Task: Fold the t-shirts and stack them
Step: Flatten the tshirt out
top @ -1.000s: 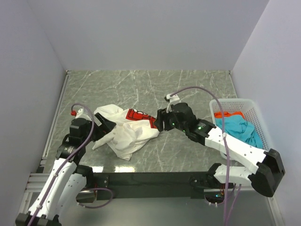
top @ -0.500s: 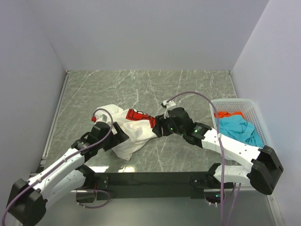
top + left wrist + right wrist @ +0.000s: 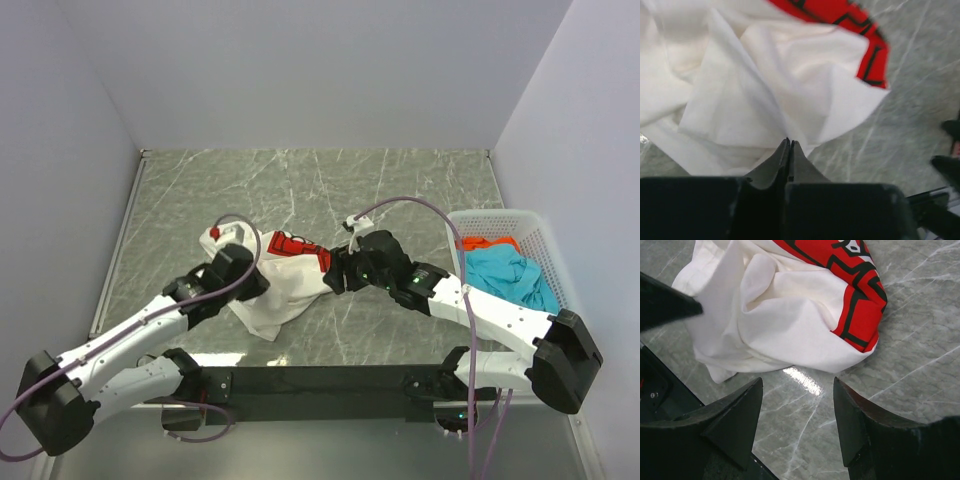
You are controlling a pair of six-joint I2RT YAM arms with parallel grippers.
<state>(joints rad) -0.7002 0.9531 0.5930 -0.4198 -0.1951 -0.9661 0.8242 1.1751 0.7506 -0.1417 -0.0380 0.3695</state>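
Lying crumpled near the middle of the table [image 3: 400, 190], the white shirt [image 3: 280, 292] shows its red print [image 3: 298, 248] bunched along the side that faces my right arm. My left gripper [image 3: 790, 149] sits at the shirt's near left side with its fingers [image 3: 777, 162] pressed together, tips right at a raised fold of the white cloth; whether any cloth is caught between them I cannot tell. My right gripper [image 3: 797, 385] hangs over bare marble just beside the shirt's printed edge, its fingers [image 3: 735, 415] spread wide apart and holding nothing. Off to the right, well apart from the white shirt, the teal shirt [image 3: 510, 275] lies heaped in the basket [image 3: 548, 240], with the red-orange shirt [image 3: 485, 243] tucked behind it at the far end of the same basket.
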